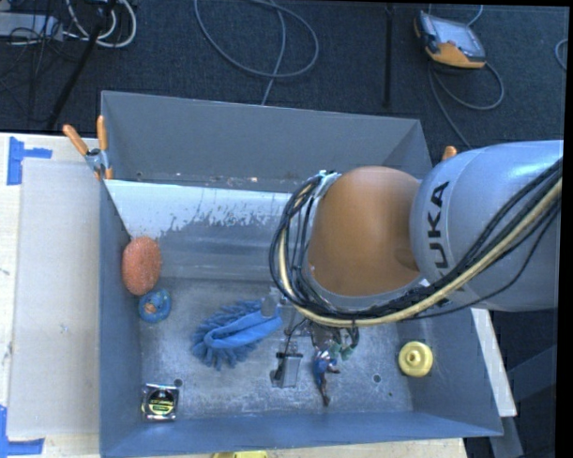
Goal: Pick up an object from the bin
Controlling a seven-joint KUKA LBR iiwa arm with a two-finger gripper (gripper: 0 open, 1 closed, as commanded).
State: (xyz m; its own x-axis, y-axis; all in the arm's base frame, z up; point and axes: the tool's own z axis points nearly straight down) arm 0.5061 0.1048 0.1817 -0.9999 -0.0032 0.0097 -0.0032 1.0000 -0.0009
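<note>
Gripper (305,370) first: mine hangs low over the floor of the grey bin (116,264), toward six o'clock of its middle, under the orange cover on my wrist. Its two fingers (286,368) stand apart, with bare bin floor between them. I am released and hold nothing.

Nearest to me is a blue bristly brush (234,331). It lies on the floor at about ten o'clock from the gripper, and its near end sits just beside the finger on my nine o'clock side. I cannot tell whether the two touch. Its long axis runs from roughly eight o'clock to two o'clock, with the bristled bulk at the eight o'clock end and a smoother blue part pointing toward my wrist.

That slant is what my next move turns on, I judge. To take the brush I would have to shift toward ten o'clock and turn my fingers across its long axis so that they straddle it.

A yellow round piece (415,358) lies apart at three o'clock. A black and yellow tape measure (159,401) sits well apart at eight o'clock, near the bin's corner. An orange-brown ball (142,263) and a small blue toy (153,306) rest against the nine o'clock wall, farthest from me.
</note>
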